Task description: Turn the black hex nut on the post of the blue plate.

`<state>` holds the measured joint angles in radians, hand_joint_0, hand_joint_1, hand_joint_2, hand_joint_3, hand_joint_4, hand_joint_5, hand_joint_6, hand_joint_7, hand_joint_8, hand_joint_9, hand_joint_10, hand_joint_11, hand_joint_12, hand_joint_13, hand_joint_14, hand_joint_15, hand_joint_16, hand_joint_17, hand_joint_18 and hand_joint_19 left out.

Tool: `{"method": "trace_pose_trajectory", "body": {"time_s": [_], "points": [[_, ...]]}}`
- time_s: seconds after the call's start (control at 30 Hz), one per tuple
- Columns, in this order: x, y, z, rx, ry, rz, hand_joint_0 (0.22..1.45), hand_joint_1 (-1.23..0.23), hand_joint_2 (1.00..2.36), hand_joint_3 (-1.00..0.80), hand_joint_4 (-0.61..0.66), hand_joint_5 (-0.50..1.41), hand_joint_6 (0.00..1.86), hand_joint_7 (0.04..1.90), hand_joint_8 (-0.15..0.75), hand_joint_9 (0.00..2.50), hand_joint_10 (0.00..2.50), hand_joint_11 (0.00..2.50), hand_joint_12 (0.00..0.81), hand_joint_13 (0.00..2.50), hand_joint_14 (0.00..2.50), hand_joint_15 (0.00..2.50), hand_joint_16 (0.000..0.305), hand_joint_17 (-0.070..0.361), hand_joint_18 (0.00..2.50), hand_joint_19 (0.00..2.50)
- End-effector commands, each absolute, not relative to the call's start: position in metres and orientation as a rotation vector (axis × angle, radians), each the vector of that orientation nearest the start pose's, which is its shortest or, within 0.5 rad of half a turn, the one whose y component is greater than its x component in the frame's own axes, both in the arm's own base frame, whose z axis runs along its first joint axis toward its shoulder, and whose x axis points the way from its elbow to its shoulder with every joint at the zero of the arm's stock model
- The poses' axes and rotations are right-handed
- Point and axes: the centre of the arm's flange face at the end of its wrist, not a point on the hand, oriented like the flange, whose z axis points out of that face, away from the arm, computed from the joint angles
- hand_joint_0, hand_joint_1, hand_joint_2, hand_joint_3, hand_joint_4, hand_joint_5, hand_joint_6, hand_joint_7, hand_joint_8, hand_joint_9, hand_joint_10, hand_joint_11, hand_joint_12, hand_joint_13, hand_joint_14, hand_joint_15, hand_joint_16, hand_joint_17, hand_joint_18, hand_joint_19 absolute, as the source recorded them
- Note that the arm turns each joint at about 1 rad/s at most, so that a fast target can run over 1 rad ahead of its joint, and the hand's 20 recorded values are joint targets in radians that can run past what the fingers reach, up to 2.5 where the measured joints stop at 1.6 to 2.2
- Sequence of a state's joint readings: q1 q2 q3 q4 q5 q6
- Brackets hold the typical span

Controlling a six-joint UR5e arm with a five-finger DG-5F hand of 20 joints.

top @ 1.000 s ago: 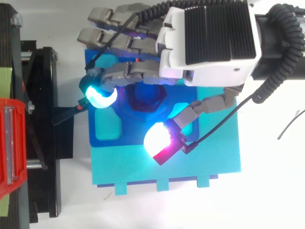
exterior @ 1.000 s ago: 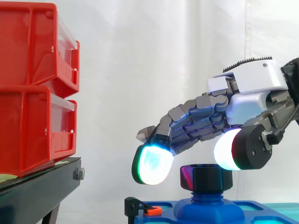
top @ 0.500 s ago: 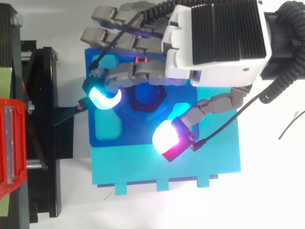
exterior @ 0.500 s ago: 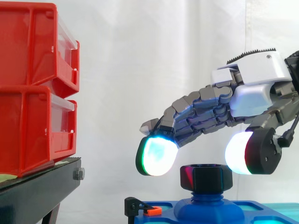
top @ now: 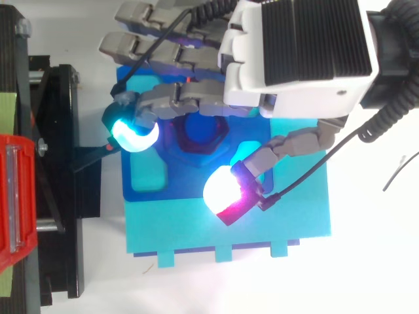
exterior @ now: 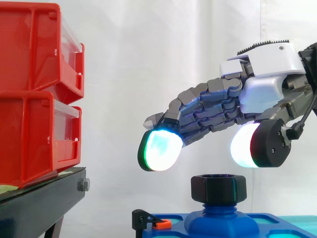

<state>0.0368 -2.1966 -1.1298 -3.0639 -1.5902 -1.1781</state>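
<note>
The hand [exterior: 267,74] enters from the right edge of the side view and hangs in the right centre of the frame, its fingers spread and only gently bent, holding nothing. One fingertip [exterior: 159,150] glows cyan-white left of centre, and the thumb pad [exterior: 243,145] glows white to the right. Both sit above the nut with clear white space between them and it. In the top view the hand [top: 294,52] covers the upper middle of the frame. There the cyan fingertip lies left of the nut and the thumb pad, white and magenta, lies below and right of it.

A white curtain [exterior: 148,59] backs the side view. Two red bins [exterior: 34,94] are stacked at the left edge, on a black stand [exterior: 39,203] in the lower left corner.

The blue plate [top: 147,186] lies in the centre of the top view on a larger cyan board [top: 275,222], which reaches further down and right. In the side view the plate runs along the bottom edge, right of centre.

A blue post [exterior: 218,208] rises from a domed base on the plate. The black hex nut [exterior: 218,188] sits on top of it at bottom centre, under the gap between fingertip and thumb pad.

A small orange clip [exterior: 163,224] sits at the plate's left end.
</note>
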Motion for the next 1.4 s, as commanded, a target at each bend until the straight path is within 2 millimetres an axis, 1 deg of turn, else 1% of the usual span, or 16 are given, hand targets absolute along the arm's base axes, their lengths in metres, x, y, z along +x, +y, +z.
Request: {"method": "trace_pose_trajectory", "body": {"time_s": [0.0, 0.13, 0.27, 0.43, 0.53, 0.6, 0.63, 1.0, 1.1, 1.2, 1.37], "points": [[0.727, -0.104, 0.325, 0.282, 1.668, 0.353, 0.45, -0.8, 1.0, -0.5, 0.06, -0.3, 0.5, 0.69, 0.182, 0.0, 0.0, 0.0, 0.381, 0.0, 0.0, 0.0, 0.054, 0.121, 0.0, 0.22], [0.727, -0.102, 0.325, 0.269, 1.67, 0.367, 0.47, -0.81, 1.0, -0.5, 0.07, -0.3, 0.5, 0.69, 0.175, 0.0, 0.0, 0.0, 0.371, 0.0, 0.0, 0.0, 0.052, 0.117, 0.0, 0.21], [0.727, -0.102, 0.325, 0.262, 1.672, 0.381, 0.47, -0.81, 1.0, -0.5, 0.07, -0.3, 0.5, 0.69, 0.178, 0.0, 0.0, 0.0, 0.373, 0.0, 0.0, 0.0, 0.052, 0.118, 0.0, 0.21], [0.726, -0.105, 0.325, 0.266, 1.676, 0.38, 0.43, -0.78, 1.0, -0.5, 0.12, -0.3, 0.5, 0.7, 0.197, 0.0, 0.0, 0.0, 0.392, 0.0, 0.0, 0.0, 0.056, 0.125, 0.0, 0.23], [0.726, -0.105, 0.325, 0.267, 1.677, 0.38, 0.41, -0.79, 1.0, -0.5, 0.15, -0.3, 0.5, 0.71, 0.21, 0.0, 0.0, 0.0, 0.399, 0.0, 0.0, 0.0, 0.057, 0.129, 0.0, 0.23], [0.725, -0.105, 0.324, 0.266, 1.679, 0.381, 0.4, -0.78, 1.0, -0.5, 0.15, -0.3, 0.5, 0.72, 0.213, 0.0, 0.0, 0.0, 0.405, 0.0, 0.0, 0.0, 0.058, 0.131, 0.0, 0.23], [0.726, -0.105, 0.325, 0.265, 1.678, 0.381, 0.39, -0.8, 1.0, -0.5, 0.17, -0.29, 0.5, 0.7, 0.223, 0.0, 0.0, 0.0, 0.41, 0.0, 0.0, 0.0, 0.059, 0.134, 0.0, 0.19], [0.724, -0.111, 0.324, 0.27, 1.68, 0.386, 0.37, -0.71, 1.0, -0.5, 0.2, -0.28, 0.5, 0.71, 0.238, 0.0, 0.0, 0.0, 0.424, 0.0, 0.0, 0.0, 0.063, 0.141, 0.0, 0.21], [0.724, -0.111, 0.321, 0.268, 1.682, 0.389, 0.36, -0.68, 1.0, -0.5, 0.2, -0.28, 0.5, 0.71, 0.24, 0.0, 0.0, 0.0, 0.424, 0.0, 0.0, 0.0, 0.063, 0.143, 0.0, 0.22], [0.721, -0.111, 0.311, 0.262, 1.685, 0.397, 0.36, -0.66, 1.0, -0.5, 0.21, -0.27, 0.5, 0.72, 0.244, 0.0, 0.0, 0.0, 0.426, 0.0, 0.0, 0.0, 0.064, 0.143, 0.0, 0.22], [0.723, -0.11, 0.312, 0.246, 1.665, 0.41, 0.36, -0.64, 1.0, -0.5, 0.22, -0.27, 0.5, 0.76, 0.248, 0.0, 0.0, 0.0, 0.428, 0.0, 0.0, 0.0, 0.064, 0.143, 0.0, 0.21]]}}
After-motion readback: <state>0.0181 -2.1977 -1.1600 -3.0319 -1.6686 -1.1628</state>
